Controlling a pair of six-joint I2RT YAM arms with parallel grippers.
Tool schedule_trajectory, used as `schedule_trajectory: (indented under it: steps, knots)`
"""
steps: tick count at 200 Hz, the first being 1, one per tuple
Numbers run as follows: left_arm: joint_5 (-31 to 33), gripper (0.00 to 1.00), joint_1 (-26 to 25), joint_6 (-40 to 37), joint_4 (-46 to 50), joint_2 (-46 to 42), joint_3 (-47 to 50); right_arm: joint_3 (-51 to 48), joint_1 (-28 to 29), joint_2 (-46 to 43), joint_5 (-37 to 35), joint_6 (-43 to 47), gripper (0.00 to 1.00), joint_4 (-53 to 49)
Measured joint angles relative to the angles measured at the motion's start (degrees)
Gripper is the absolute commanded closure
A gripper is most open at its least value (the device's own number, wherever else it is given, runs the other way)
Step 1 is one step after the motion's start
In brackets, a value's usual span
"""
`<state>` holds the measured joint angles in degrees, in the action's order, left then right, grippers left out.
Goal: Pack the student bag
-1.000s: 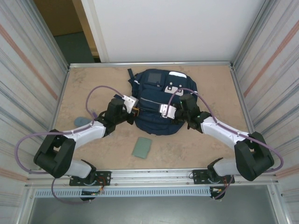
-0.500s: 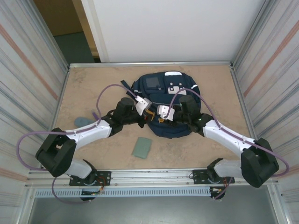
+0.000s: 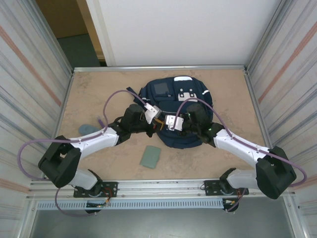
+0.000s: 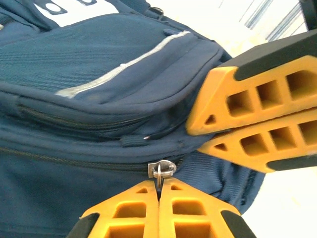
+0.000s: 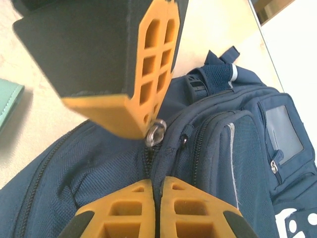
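Observation:
The student bag (image 3: 174, 101) lies flat in the middle of the table, navy with a white buckle patch and a small grey panel. Both grippers meet at its near edge. My left gripper (image 3: 158, 124) (image 4: 159, 184) is shut on the metal zipper pull (image 4: 162, 170) of the bag's main zip. Facing it, my right gripper (image 3: 168, 124) (image 5: 157, 184) is shut on a fold of bag fabric beside the zip (image 5: 148, 158). In the right wrist view the zipper pull (image 5: 157, 132) shows just above that fold, at the left gripper's fingertips (image 5: 130, 119).
A flat teal case (image 3: 150, 156) lies on the table near the front, between the arms. A small grey-blue object (image 3: 88, 129) sits at the left beside the left arm. Metal walls (image 3: 39, 74) close in both sides, and a rail (image 3: 158, 186) runs along the front.
The left gripper has moved inward from the bag's left side and now meets the right one at its near edge. The bag has shifted slightly. The right gripper opened briefly and shut again.

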<state>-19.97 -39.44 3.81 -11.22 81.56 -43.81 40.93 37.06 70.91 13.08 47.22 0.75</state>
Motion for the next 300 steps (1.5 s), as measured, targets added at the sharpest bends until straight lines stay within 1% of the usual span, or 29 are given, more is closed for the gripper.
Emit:
schedule_trajectory:
  steps: [14,28,41,71,101,122,132,141,165,176,191,210,236,255,279,300]
  knots:
    - [3.3,1.00,1.4,-1.9,1.3,-0.7,0.0,-0.9,0.0,-1.7,0.2,0.0,1.00,0.4]
    - [6.6,1.00,3.9,-2.4,4.1,-0.2,-1.2,-1.2,0.0,-3.1,0.7,0.0,1.00,0.6]
    - [8.0,1.00,6.4,-2.6,5.5,1.5,-2.7,-1.2,0.1,-3.8,1.3,0.0,1.00,0.8]
    - [10.6,1.00,11.9,-2.5,5.6,7.3,-4.9,-1.2,0.8,-5.0,1.7,0.0,1.00,0.3]
    - [10.9,1.00,12.0,-2.6,6.5,9.7,-6.7,-1.2,1.7,-5.0,0.1,0.0,1.00,0.2]
    - [11.0,0.85,12.3,-2.5,7.1,10.6,-8.4,-1.2,2.5,-4.9,-1.2,0.0,1.00,0.1]
    - [11.1,0.76,12.9,-2.1,7.1,10.9,-8.7,-1.2,3.0,-4.8,-1.6,0.0,1.00,0.1]
    - [10.6,0.73,14.0,-1.4,7.2,11.2,-8.7,-1.0,3.3,-4.6,-2.0,0.1,1.00,0.1]
    - [6.1,0.65,17.7,1.9,7.5,11.6,-8.6,0.5,3.8,-2.0,-3.1,-0.3,1.00,0.6]
    - [6.0,0.60,19.1,3.7,6.9,11.3,-8.1,1.6,3.9,-0.1,-3.2,-0.7,1.00,0.5]
    - [6.8,0.58,21.7,7.1,7.5,10.3,-7.2,3.0,3.9,2.6,-3.5,-1.8,1.00,0.2]
    - [7.1,0.58,24.1,12.0,12.2,8.6,-7.6,4.2,4.7,6.1,-4.1,-2.6,1.00,0.3]
    - [6.8,0.58,23.9,17.5,21.7,6.9,-10.2,6.7,6.0,10.9,-4.1,-3.2,1.00,-0.2]
    - [6.5,0.55,23.8,20.4,27.6,4.6,-10.6,9.0,6.5,14.5,-4.0,-4.0,1.00,-0.3]
    - [6.7,0.54,23.8,22.7,32.4,0.3,-9.2,9.7,6.8,17.0,-3.0,-5.7,1.00,0.4]
    - [7.3,0.47,23.8,24.0,36.6,-2.7,-7.9,10.1,7.3,18.0,-3.3,-6.9,1.00,-0.2]
